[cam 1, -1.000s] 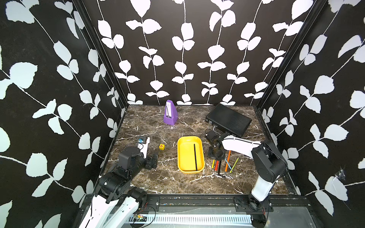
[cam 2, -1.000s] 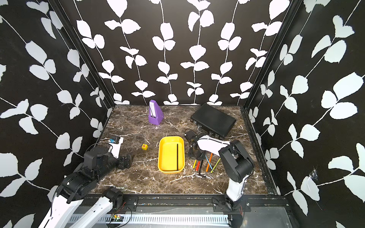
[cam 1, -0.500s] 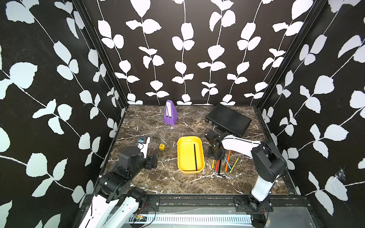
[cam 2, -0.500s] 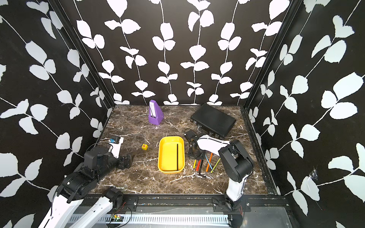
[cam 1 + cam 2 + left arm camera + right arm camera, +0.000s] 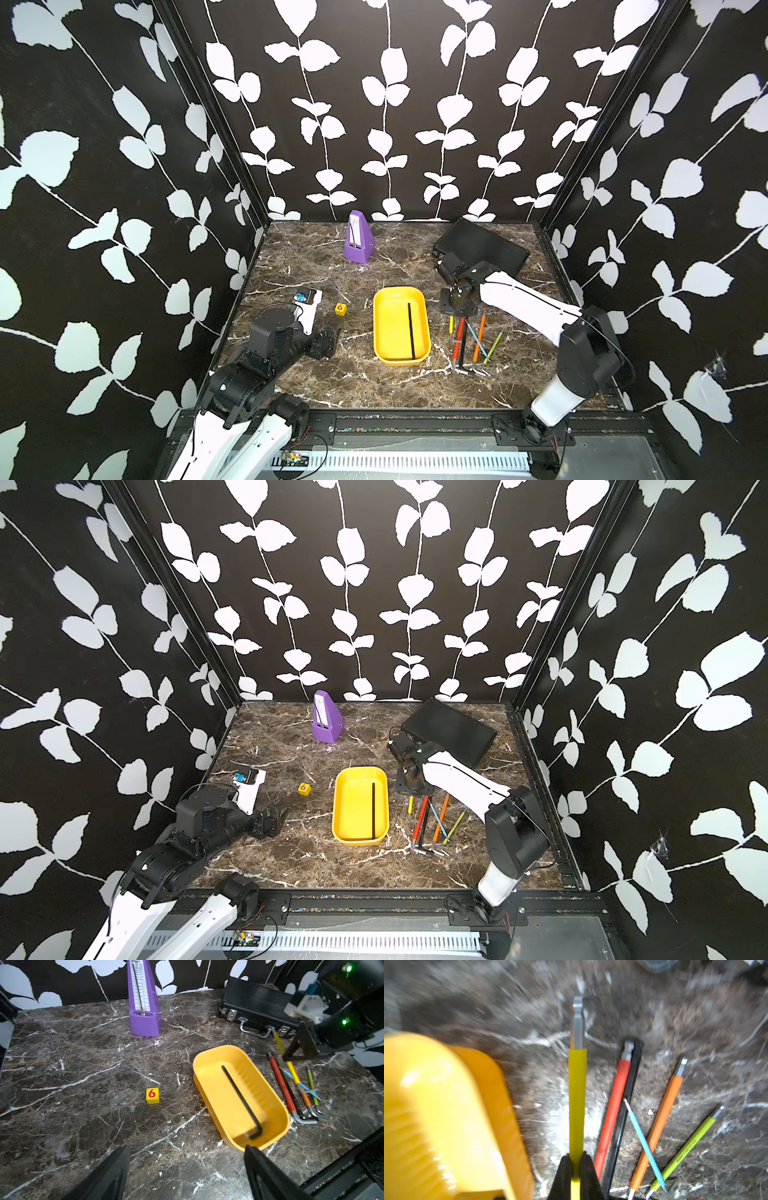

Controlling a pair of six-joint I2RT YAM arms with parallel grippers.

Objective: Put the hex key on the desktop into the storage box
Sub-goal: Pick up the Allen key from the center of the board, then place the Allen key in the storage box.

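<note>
Marbled desktop (image 5: 374, 386), right claw (image 5: 576, 1159) tight on the yellow hex key (image 5: 577, 1095), its bend hidden; left claw (image 5: 186, 1148) spread.

Yellow hex key (image 5: 577, 1095) beside storage box (image 5: 436, 1115)

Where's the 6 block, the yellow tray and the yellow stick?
Number block (image 5: 152, 1093): left wrist view, on the red 6.
Yellow tray (image 5: 390, 324): in a top view, on its bare floor.
Yellow hex key (image 5: 577, 1095): right wrist view, on its yellow sleeve.
</note>
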